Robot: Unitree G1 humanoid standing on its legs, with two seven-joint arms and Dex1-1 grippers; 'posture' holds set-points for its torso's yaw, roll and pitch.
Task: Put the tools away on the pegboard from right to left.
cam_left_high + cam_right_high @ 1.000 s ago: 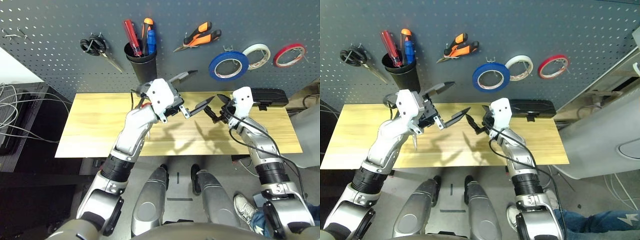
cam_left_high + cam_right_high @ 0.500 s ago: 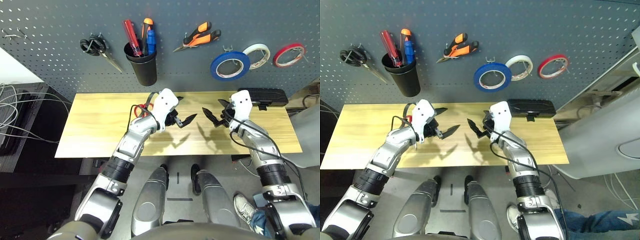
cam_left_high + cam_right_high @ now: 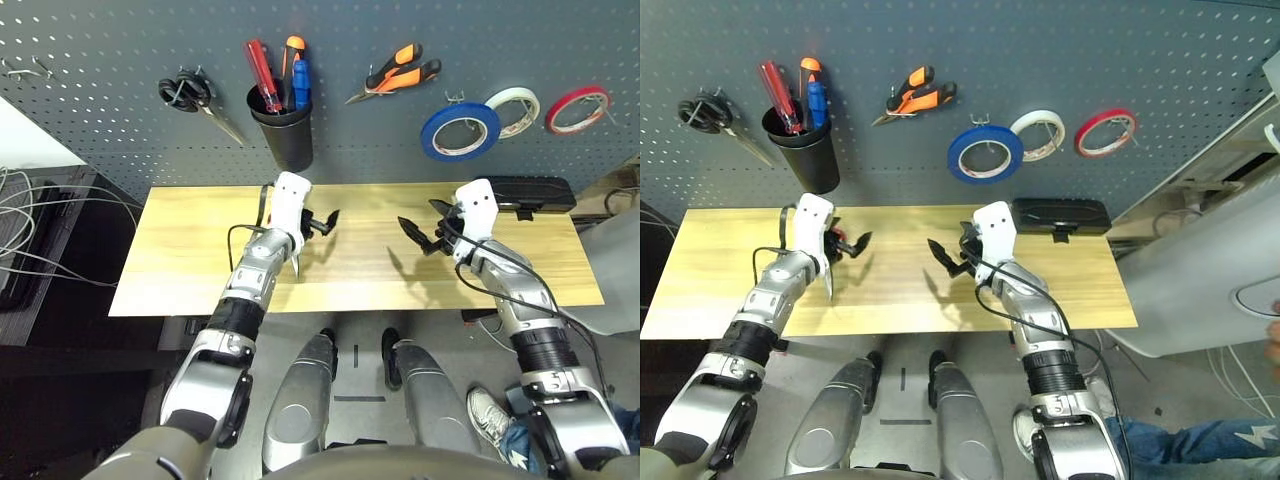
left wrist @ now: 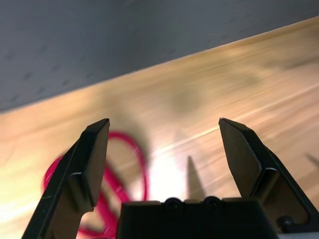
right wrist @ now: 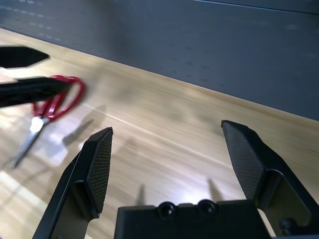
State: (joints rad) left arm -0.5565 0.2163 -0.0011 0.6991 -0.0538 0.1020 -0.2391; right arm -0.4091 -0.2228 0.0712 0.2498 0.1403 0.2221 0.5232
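You are now bringing the left gripper [image 4: 164,120] across to your left and down over the table [image 3: 170,260]; a second ago it was reaching higher, nearer the middle. Its fingers are standing wide apart, gripping nothing, and the red-handled metal scissors [image 4: 143,167] are lying on the wood beneath and to one side of them. The right gripper [image 5: 167,124] is waiting over the table with its fingers spread and empty.

The blue tape ring [image 3: 460,132], orange-and-black-handled pliers [image 3: 402,72] and small blue-handled screwdriver [image 3: 302,84] are already sitting on the grey perforated pegboard [image 3: 350,30], the screwdriver in the black cup [image 3: 290,140]. So the scissors are probably your last tool, likely going to the bare metal hook [image 3: 28,72] at far left.

In the head views, your left gripper is mostly covering the scissors' handles; its own wrist view is cutting them off low down. At the right eye view's edge, a person's hand [image 3: 1274,345] is barely showing.
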